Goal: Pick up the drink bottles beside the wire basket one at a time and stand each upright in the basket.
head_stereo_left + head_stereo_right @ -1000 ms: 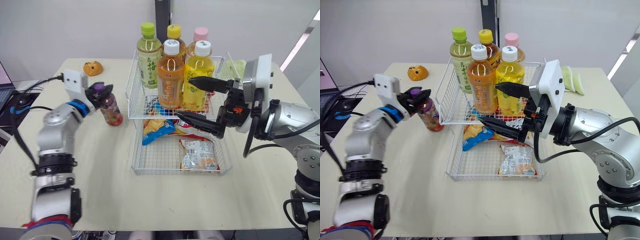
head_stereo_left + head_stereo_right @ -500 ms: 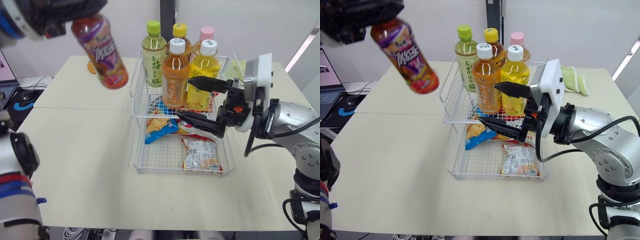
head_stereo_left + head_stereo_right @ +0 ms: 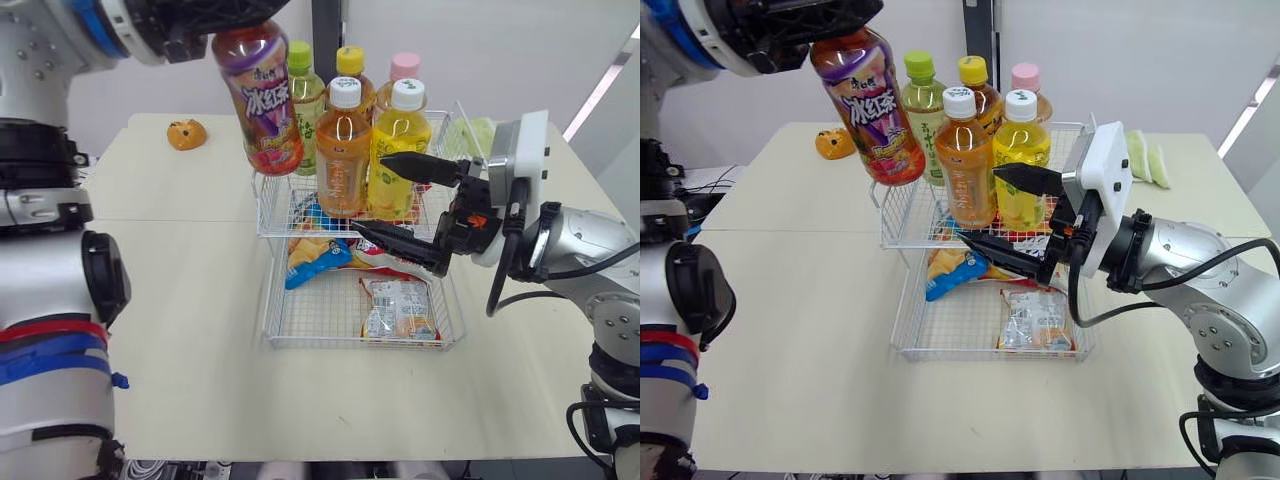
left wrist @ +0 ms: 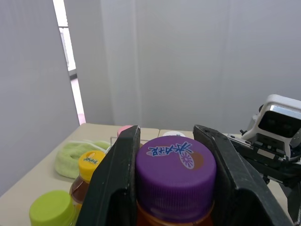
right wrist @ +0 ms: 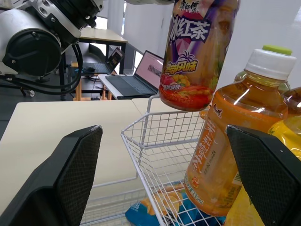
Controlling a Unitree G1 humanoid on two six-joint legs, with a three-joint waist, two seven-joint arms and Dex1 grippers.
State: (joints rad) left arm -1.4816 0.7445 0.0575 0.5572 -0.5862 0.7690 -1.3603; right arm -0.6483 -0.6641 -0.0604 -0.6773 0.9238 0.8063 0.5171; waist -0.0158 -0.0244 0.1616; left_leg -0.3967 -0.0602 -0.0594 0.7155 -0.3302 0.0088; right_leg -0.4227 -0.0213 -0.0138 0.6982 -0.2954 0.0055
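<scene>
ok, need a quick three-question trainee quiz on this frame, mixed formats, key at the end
1. True or false: the left tool is shut on the cap of the purple-capped bottle.
2. How many bottles stand in the upper wire basket? A three, B five, C seven.
3. Fill in: the right tool is ____ (open or shut).

Key: 1 true; 2 B; 3 open.
</scene>
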